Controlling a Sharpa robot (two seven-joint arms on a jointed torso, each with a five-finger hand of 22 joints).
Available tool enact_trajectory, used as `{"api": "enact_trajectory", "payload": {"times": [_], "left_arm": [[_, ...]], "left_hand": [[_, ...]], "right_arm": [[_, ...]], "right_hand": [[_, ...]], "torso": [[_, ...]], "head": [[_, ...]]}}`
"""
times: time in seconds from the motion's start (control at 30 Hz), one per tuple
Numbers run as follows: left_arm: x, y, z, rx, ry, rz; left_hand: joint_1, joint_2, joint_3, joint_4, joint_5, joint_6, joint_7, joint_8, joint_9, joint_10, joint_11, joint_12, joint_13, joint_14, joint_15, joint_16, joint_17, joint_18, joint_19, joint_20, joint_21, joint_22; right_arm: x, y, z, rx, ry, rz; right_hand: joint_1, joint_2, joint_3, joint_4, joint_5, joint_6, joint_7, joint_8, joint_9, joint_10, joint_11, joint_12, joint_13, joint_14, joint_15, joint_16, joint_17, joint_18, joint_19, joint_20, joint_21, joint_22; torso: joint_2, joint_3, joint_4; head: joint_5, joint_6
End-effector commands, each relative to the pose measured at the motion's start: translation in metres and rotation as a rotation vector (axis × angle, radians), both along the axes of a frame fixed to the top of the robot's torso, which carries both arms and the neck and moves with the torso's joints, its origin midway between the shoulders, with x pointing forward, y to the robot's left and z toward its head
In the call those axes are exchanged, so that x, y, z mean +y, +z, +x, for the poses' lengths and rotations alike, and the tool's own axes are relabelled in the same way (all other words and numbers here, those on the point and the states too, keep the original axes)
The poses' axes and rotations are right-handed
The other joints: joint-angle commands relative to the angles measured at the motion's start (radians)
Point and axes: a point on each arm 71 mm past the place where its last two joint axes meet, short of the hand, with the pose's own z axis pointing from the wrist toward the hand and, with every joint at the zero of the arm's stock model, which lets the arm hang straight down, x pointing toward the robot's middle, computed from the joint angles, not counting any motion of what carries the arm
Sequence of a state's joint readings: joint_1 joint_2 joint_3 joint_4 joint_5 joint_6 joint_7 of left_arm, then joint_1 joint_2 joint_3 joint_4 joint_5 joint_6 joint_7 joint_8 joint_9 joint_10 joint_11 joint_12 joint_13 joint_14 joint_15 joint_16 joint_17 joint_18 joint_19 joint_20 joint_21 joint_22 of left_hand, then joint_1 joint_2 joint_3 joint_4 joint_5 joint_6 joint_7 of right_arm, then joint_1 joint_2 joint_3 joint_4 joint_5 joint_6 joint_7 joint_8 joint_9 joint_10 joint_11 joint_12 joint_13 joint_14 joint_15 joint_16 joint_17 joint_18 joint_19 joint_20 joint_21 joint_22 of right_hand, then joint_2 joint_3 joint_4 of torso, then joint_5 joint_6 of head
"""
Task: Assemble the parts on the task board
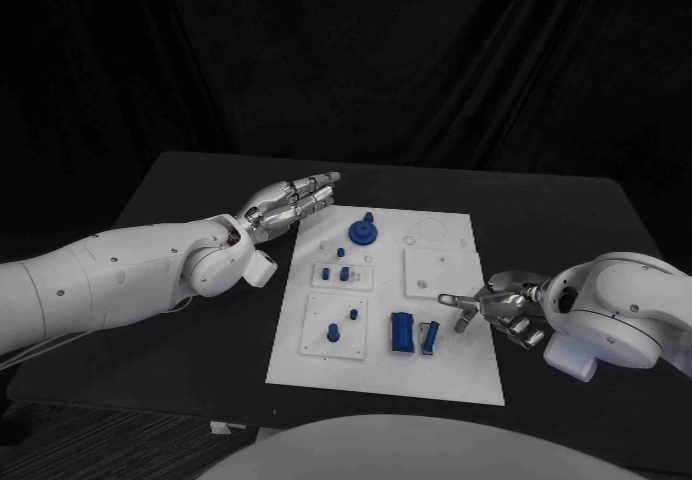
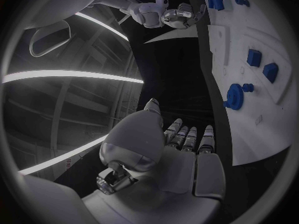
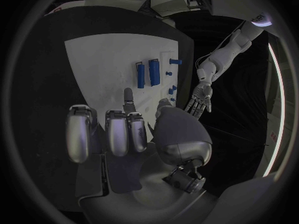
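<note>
The white task board (image 1: 433, 380) lies in the middle of the black table. A round blue gear-like part (image 1: 364, 232) stands near its far end, with small blue pegs (image 1: 339, 272) just nearer. Two oblong blue blocks (image 1: 414, 335) lie side by side near the front, beside two more small parts (image 1: 342, 325). My left hand (image 1: 296, 200) hovers flat with fingers stretched out, left of the board's far corner, holding nothing. My right hand (image 1: 498, 310) sits at the board's right edge, fingers apart and empty, a fingertip reaching over the edge toward the blocks (image 3: 147, 73). The gear (image 2: 235, 95) lies to the right of my left hand (image 2: 181, 149).
Two raised white square plates (image 1: 436, 270) sit on the board, one at right middle and one at front left. Bare black table (image 1: 216, 340) runs on both sides of the board; dark curtain stands behind the far edge.
</note>
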State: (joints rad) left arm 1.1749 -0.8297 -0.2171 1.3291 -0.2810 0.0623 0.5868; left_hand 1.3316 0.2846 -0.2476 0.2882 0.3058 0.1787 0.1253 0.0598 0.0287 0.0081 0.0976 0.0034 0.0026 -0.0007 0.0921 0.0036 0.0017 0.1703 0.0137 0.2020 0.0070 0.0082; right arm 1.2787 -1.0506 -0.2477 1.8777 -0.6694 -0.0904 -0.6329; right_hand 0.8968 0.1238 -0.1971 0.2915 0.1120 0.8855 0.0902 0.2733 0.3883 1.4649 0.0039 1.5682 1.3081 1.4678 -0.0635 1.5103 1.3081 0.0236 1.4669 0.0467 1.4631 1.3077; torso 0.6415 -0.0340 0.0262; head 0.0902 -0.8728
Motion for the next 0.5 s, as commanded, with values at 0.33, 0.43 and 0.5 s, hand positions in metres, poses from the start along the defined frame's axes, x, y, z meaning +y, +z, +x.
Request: {"api": "enact_trajectory", "payload": {"times": [0.33,0.43,0.5], "left_arm": [[-0.002,0.0,-0.001,-0.001,-0.013,-0.013],[-0.002,0.0,0.0,0.0,-0.014,-0.013],[-0.003,0.0,0.0,0.001,-0.016,-0.013]], "left_hand": [[0.013,0.002,0.007,-0.003,0.006,0.001,0.005,0.004,0.001,0.0,0.008,0.0,0.001,0.001,0.005,-0.004,-0.002,0.009,0.0,0.006,0.005,0.001],[0.013,0.002,0.007,-0.003,0.007,0.001,0.005,0.004,0.001,0.001,0.009,0.0,0.001,0.001,0.006,-0.004,-0.002,0.009,0.0,0.006,0.005,0.001],[0.014,0.002,0.008,-0.003,0.008,0.001,0.006,0.004,0.001,0.001,0.01,0.0,0.001,0.001,0.006,-0.004,-0.002,0.009,0.0,0.006,0.005,0.001]], "right_arm": [[0.009,-0.002,0.004,-0.002,0.013,0.064],[0.012,-0.003,0.005,0.0,0.02,0.066],[0.015,-0.004,0.005,0.002,0.027,0.066]], "right_hand": [[-0.004,0.025,-0.033,0.0,0.006,-0.024,-0.001,-0.035,-0.031,0.106,-0.01,0.003,0.263,0.063,-0.005,0.006,0.018,0.002,0.054,-0.002,0.006,0.229],[-0.004,0.026,-0.033,0.0,0.007,-0.024,-0.001,-0.036,-0.032,0.106,-0.01,0.003,0.263,0.063,-0.005,0.006,0.019,0.002,0.055,-0.002,0.007,0.23],[-0.002,0.028,-0.035,0.0,0.008,-0.025,-0.001,-0.038,-0.034,0.106,-0.01,0.003,0.263,0.063,-0.006,0.006,0.019,0.002,0.054,-0.003,0.006,0.229]], "torso": [[-0.001,-0.0006,0.0004],[-0.001,-0.0008,-0.0004],[-0.001,-0.001,0.0003]], "head": [[-0.001,0.0],[-0.002,0.0],[-0.002,0.0]]}}
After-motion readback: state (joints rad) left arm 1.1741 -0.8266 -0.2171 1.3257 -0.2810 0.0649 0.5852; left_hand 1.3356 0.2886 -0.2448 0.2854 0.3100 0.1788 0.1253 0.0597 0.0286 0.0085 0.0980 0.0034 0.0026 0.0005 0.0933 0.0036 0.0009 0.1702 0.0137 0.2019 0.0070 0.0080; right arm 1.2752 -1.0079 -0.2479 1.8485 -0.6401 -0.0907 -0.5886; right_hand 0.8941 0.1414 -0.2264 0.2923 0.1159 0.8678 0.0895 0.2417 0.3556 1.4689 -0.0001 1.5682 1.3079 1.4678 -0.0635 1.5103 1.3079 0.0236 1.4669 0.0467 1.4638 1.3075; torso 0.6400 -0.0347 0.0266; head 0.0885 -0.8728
